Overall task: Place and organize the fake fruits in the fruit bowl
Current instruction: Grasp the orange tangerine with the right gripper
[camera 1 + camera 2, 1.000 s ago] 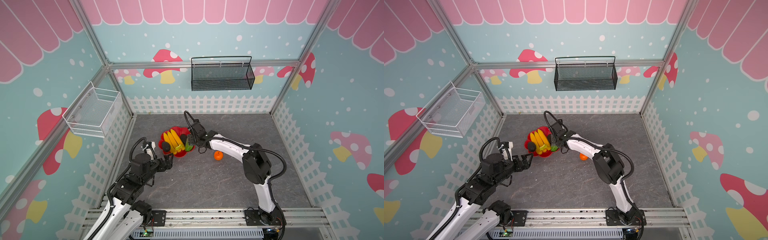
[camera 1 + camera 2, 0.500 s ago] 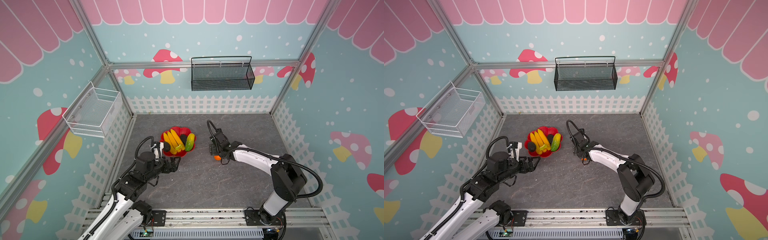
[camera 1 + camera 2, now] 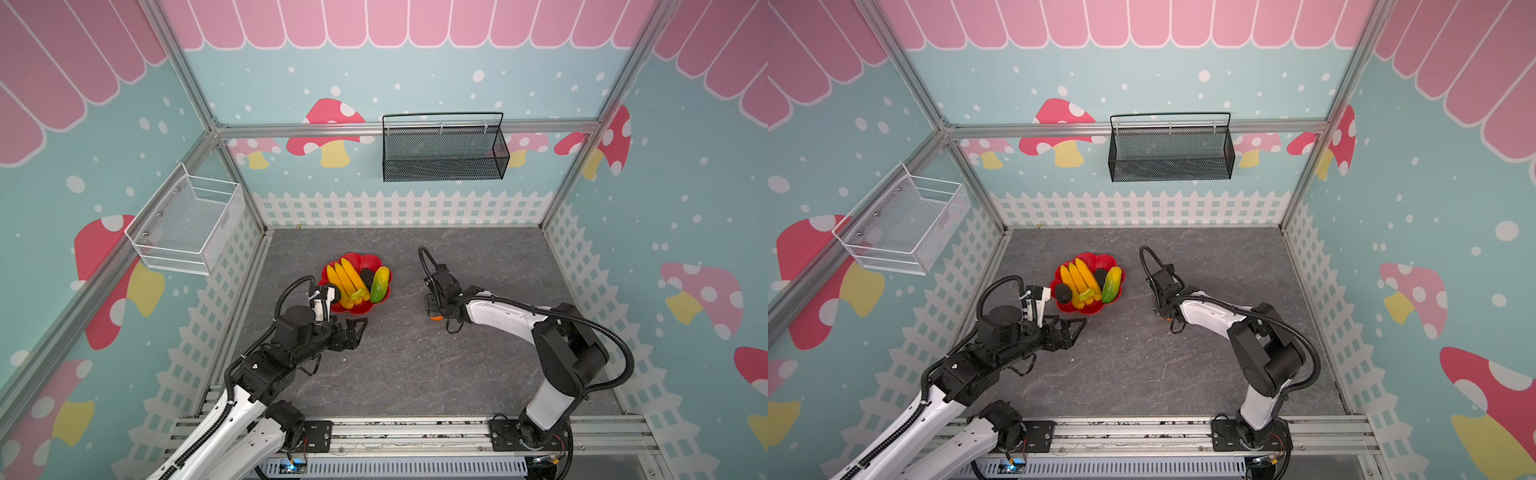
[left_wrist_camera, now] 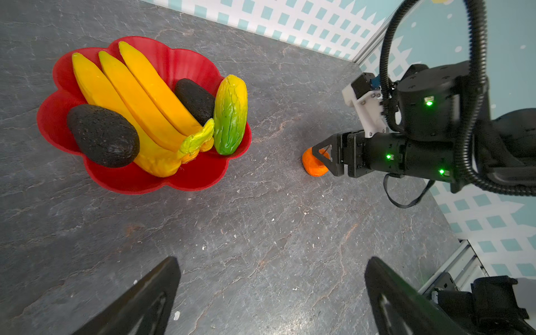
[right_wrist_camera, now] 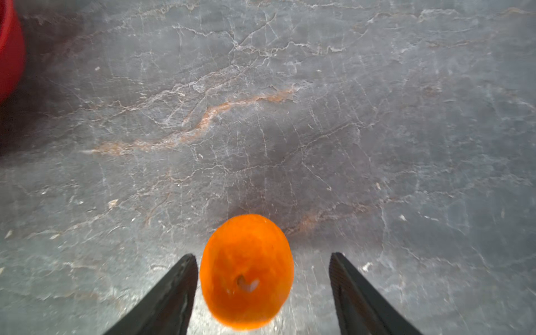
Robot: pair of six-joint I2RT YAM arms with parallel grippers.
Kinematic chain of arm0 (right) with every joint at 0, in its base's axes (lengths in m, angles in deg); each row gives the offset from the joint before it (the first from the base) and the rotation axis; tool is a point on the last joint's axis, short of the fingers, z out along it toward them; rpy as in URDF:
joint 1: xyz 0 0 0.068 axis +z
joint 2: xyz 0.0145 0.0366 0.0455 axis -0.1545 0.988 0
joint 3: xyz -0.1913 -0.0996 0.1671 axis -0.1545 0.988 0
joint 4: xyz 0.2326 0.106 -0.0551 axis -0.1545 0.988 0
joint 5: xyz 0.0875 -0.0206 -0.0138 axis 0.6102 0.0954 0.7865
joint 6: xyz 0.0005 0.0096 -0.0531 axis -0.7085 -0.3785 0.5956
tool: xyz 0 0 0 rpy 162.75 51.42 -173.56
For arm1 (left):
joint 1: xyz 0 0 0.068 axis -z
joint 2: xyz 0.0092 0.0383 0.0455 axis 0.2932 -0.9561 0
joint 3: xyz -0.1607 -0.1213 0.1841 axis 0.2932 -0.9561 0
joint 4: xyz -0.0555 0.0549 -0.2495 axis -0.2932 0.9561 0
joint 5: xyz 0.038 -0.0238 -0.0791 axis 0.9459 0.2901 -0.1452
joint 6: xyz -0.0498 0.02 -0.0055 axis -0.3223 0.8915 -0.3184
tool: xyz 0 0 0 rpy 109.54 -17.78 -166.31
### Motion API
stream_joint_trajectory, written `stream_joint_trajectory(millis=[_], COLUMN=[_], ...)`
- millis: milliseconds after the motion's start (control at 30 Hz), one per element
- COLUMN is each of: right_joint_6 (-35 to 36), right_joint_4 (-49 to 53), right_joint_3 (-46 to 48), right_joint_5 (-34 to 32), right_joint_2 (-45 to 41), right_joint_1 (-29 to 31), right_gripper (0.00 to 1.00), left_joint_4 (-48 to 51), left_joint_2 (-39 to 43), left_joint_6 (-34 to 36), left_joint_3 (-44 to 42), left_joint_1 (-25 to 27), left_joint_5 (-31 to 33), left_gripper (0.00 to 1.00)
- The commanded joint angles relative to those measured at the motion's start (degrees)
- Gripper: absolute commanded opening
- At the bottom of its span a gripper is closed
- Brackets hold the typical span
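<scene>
The small orange (image 5: 246,272) lies on the tabletop (image 5: 290,116), apart from the red fruit bowl (image 4: 130,182), between the parted jaws of the right gripper (image 5: 261,255), not yet gripped. Centre it first: nearer one finger, it could roll.

bowl (image 4: 197,177) red | bananas (image 4: 139,98) yellow | small orange (image 5: 246,261): orange, pale spot maybe

Both top views look steeply down from high overhead, side by side, sharing nearly the whole grey floor (image 3: 407,374). The left wrist camera sits low behind the left claw (image 4: 271,261), facing beyond it toward the red bowl (image 4: 130,182) and the right claw (image 4: 317,158). The right wrist camera looks closely down between its fingers (image 5: 171,293) at the orange (image 5: 246,272), which the left wrist view shares.
</scene>
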Motion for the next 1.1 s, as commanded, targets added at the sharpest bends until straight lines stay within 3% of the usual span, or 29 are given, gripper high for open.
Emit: stream_joint_trajectory(millis=[0, 167, 367, 500, 733, 1067], right_joint_6=[0.3, 0.5, 0.8, 1.2, 2.1, 1.9], right_joint_4=[-0.8, -1.0, -0.6, 1.2, 3.4, 5.6], right_joint_3=[-1.1, -1.1, -2.1, -3.4, -2.4, -2.1], right_joint_5=[0.9, 1.5, 2.2, 2.2, 2.8, 4.2], right_joint_2=[2.0, 2.8, 4.1, 4.6, 4.1, 4.9], right_joint_1=[-0.5, -0.9, -1.2, -1.3, -1.3, -1.3], right_gripper=[0.72, 0.66, 0.48, 0.49, 0.62, 0.61], left_joint_4=[0.3, 0.3, 0.3, 0.4, 0.4, 0.4], left_joint_2=[0.7, 0.3, 0.5, 0.6, 0.6, 0.5], left_joint_6=[0.8, 0.9, 0.9, 0.8, 0.8, 0.6], left_joint_3=[-0.2, -0.1, -0.1, -0.1, -0.1, -0.2], left_joint_1=[0.3, 0.3, 0.3, 0.4, 0.4, 0.5], left_joint_5=[1.1, 1.2, 1.5, 1.6, 1.5, 1.6], left_gripper=[1.00, 1.00, 1.00, 1.00, 1.00, 1.00])
